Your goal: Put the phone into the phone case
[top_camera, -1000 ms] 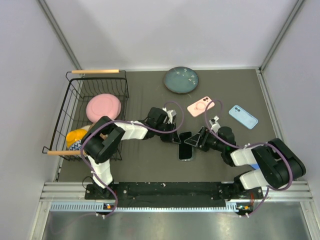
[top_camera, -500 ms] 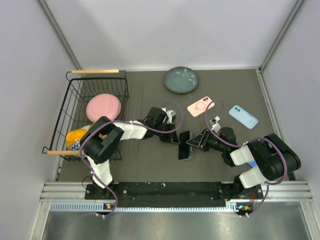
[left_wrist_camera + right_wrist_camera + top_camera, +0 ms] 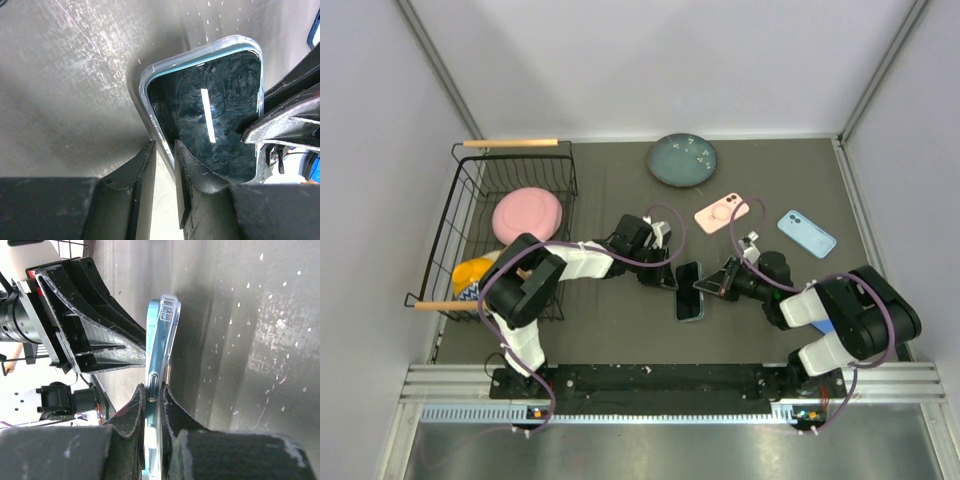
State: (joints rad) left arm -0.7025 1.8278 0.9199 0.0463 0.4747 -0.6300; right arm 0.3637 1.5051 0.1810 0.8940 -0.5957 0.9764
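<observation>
At the centre of the overhead frame, on the dark table [image 3: 620,330]: phone [image 3: 689,298], screen black, sitting in the clear phone case [image 3: 145,82], long axis running roughly top to bottom of the frame; lying flat or tilted, hard to tell. From the left, left gripper [image 3: 667,280] at the case's left edge; seen from the left wrist, at the clear rim partway along the case's long edge, fingers [image 3: 145,165] narrowly apart with that rim between them. From the right, right gripper [image 3: 705,287] on the opposite long edge; seen from the right wrist, pinched nearly together across teal phone body and clear shell, both edge-on, fingers [image 3: 131,407] on either side. Toward the upper right of the overhead frame, well apart from both grippers: pink case [image 3: 722,212] and blue phone-shaped item [image 3: 807,233]. Near the top centre, green plate [image 3: 682,160]. At the left, wire basket [image 3: 515,150] holding a pink plate [image 3: 526,214] and something yellow [image 3: 470,272]
</observation>
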